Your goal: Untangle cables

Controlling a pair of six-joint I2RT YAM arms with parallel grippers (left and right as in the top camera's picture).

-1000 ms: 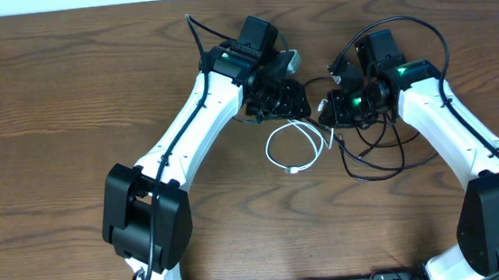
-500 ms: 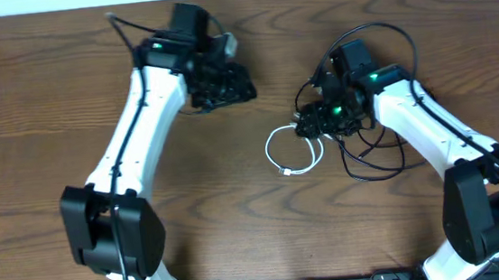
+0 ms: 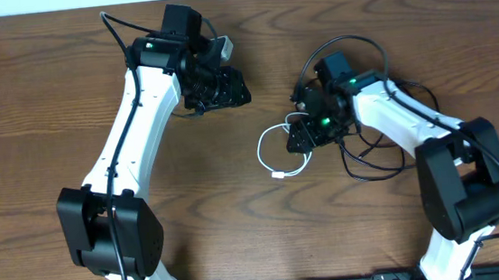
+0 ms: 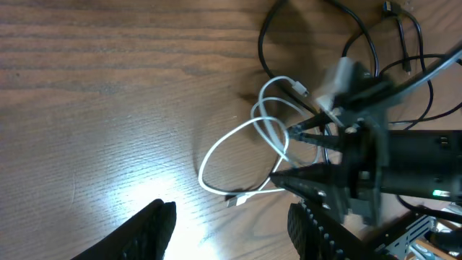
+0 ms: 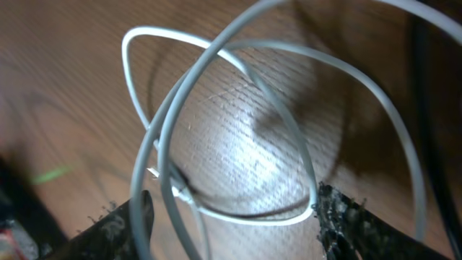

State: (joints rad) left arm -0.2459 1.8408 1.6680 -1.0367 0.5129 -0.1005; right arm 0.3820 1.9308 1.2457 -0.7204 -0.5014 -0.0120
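The white cable (image 3: pixel 264 148) lies in loose loops at the table's middle, its plug toward the front. My right gripper (image 3: pixel 302 135) stands over its right side. In the right wrist view the jaws (image 5: pixel 231 231) are open, and the white loops (image 5: pixel 245 218) lie between them on the wood. The black cable (image 3: pixel 375 172) sprawls in loops just right of it, under the right arm, and shows dark at the edge of the right wrist view (image 5: pixel 427 87). My left gripper (image 3: pixel 220 90) hovers at the back left, open and empty. Its camera sees the white loops (image 4: pixel 224 139) and black cable (image 4: pixel 261 43) ahead.
The brown wooden table (image 3: pixel 49 130) runs to a pale wall edge along the back. The right arm's body (image 4: pixel 404 166) fills the right side of the left wrist view. The arm bases stand at the front edge.
The left arm has swung away from the centre to the back left. The right gripper has opened and moved left and down onto the white cable, whose loop has shifted slightly left.
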